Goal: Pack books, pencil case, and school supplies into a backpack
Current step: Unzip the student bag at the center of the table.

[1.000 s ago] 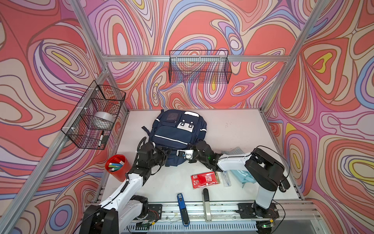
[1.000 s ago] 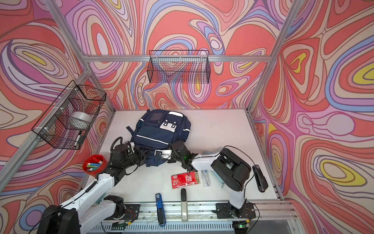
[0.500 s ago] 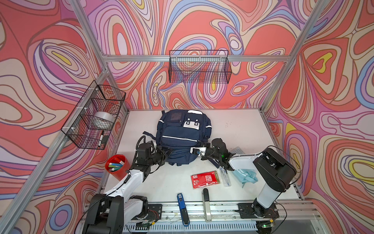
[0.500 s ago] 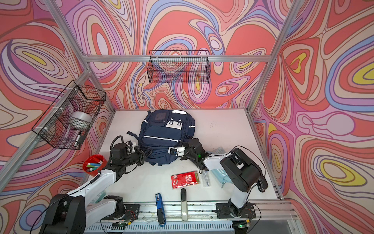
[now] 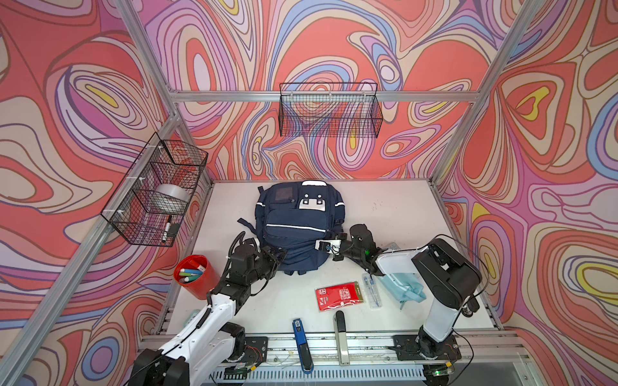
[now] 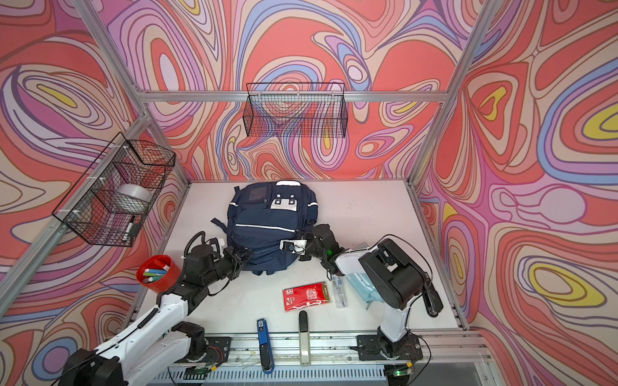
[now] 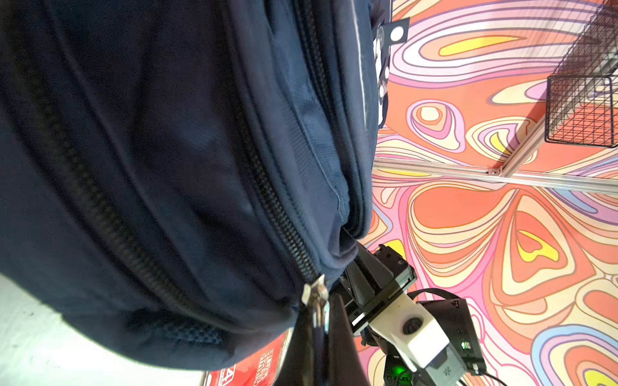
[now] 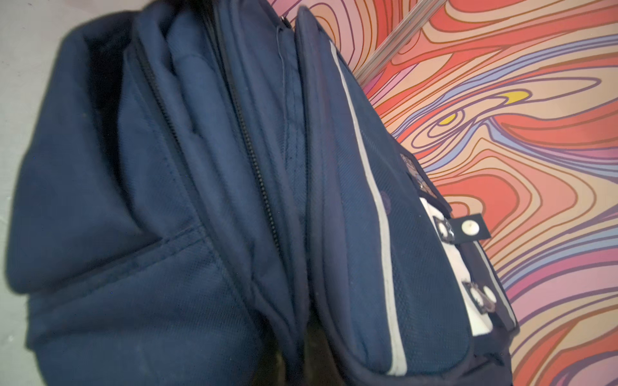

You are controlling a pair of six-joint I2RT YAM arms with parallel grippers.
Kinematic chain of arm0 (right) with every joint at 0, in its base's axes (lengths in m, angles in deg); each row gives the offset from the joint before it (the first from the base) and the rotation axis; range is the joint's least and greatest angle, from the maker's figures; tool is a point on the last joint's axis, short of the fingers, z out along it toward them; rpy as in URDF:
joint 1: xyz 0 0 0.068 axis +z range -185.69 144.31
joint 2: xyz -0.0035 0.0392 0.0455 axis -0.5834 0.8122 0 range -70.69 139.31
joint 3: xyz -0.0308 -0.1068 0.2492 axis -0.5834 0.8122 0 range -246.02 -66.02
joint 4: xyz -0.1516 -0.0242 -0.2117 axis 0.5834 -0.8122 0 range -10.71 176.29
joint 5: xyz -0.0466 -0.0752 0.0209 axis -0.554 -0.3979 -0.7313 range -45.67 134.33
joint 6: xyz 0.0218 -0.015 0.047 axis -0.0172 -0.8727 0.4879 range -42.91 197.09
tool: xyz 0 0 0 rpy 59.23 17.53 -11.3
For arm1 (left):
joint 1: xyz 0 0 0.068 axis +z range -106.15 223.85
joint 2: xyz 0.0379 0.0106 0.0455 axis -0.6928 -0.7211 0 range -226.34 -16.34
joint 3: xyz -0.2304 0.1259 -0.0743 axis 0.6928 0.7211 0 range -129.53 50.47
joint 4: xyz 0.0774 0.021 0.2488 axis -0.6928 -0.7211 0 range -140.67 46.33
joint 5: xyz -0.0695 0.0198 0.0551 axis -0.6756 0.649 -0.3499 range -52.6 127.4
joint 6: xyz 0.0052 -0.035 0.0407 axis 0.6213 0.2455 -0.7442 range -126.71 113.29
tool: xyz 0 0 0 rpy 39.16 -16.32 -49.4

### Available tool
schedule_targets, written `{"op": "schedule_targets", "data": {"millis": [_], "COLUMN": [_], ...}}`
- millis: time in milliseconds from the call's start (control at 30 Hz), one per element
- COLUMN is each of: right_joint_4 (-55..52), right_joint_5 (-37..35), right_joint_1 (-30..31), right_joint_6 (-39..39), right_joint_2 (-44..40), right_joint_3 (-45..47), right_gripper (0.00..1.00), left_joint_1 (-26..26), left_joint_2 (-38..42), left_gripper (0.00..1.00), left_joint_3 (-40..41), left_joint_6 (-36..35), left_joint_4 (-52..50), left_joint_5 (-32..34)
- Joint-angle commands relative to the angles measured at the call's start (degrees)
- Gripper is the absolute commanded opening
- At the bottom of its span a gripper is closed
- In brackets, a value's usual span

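I find the backpack [image 8: 207, 207] filling most of my view, close and partly blurred. Its navy fabric is folded into several layers. A dark zip [image 8: 257, 173] runs between two folds. A pale stripe [image 8: 378, 207] crosses the front pocket, with a white patch [image 8: 456, 267] with snaps just beside it. The table [image 8: 13, 100] shows past one edge. A swirl-patterned wall [image 8: 518, 133] with a metal rail [image 8: 394, 43] shows past the other.

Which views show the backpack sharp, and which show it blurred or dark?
In both top views the backpack is sharp and evenly lit. In the left wrist view its near fabric is soft, while the zip pull and the wall are crisp. In the right wrist view the whole backpack looks smeared, with dark folds between its pockets.
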Motion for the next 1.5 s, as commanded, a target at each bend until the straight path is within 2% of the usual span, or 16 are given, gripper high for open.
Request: {"op": "schedule_targets", "data": {"millis": [0,67,167,267,400,433,500,533,700,1000,1067,1100,1233,1267,1400,1467], "right_joint_4": [-5.1,-5.1,-5.7,-8.9,-20.7,-22.8,-25.7,-26.9,-32.2,-33.4,-33.7,-33.7,-35.1,-34.3,-31.2,-28.1], "right_joint_5": [-14.3,-14.5,-12.3,-11.9,-10.5,-9.8,-7.9,-6.3,-2.3,2.1,1.1,0.5,-2.7,-4.4,-7.0,-6.9], "right_joint_1": [-7.5,-7.6,-7.2,-5.0,0.3,1.6,3.9,4.4,6.8,11.8,13.2,13.6,13.8,13.8,13.4,12.8], "right_joint_6": [1.7,2.0,5.1,5.2,3.7,3.5,3.3,3.5,3.1,3.1,2.6,2.8,2.3,1.7,0.0,0.0], "right_joint_2": [2.0,2.2,-0.2,-6.0,-11.8,-12.4,-12.6,-12.2,-5.7,3.0,4.7,5.4,6.3,5.7,1.8,-1.0], "right_joint_3": [-3.0,-3.6,-3.3,-2.0,-4.3,-5.2,-6.7,-7.8,-15.5,-22.0,-23.3,-23.8,-24.2,-23.2,-18.3,-15.4], "right_gripper": [0.09,0.24,0.40,0.45,0.50,0.59,0.98,0.98,0.94,0.90,0.80,0.70,0.07,0.00,0.00,0.00], "left_joint_1": [-2.1,-3.9,-4.1,-4.2,-4.2,-4.2,-4.2,-4.2,-4.2,-4.2,-4.3,-4.3,-4.2,-3.9,-2.2,1.2], "left_joint_2": [4.6,5.0,2.9,-1.4,-5.1,-5.7,-6.6,-6.6,-6.1,-5.1,-5.4,-5.4,-3.4,-2.7,-0.7,-1.1], "left_gripper": [0.00,0.00,0.00,0.00,0.00,0.00,0.00,0.00,0.00,0.00,0.00,0.00,0.00,0.00,0.00,0.00], "left_joint_3": [-1.1,-1.7,-0.5,-0.6,-1.3,-1.7,-2.3,-2.6,-3.0,-3.6,-3.8,-3.7,-3.1,-3.1,-4.1,-3.1], "left_joint_6": [1.5,1.1,1.7,2.1,2.2,2.0,1.8,1.8,1.4,0.7,0.9,1.1,1.8,1.5,-1.4,-1.6], "left_joint_4": [-4.6,-5.7,-2.4,2.2,5.8,6.2,6.8,7.1,6.3,4.5,4.8,5.1,4.1,3.1,-2.4,-2.4], "left_joint_5": [6.9,8.0,7.9,6.1,5.3,5.1,4.6,4.6,4.7,4.8,4.5,4.4,6.3,6.8,8.2,6.8]}}
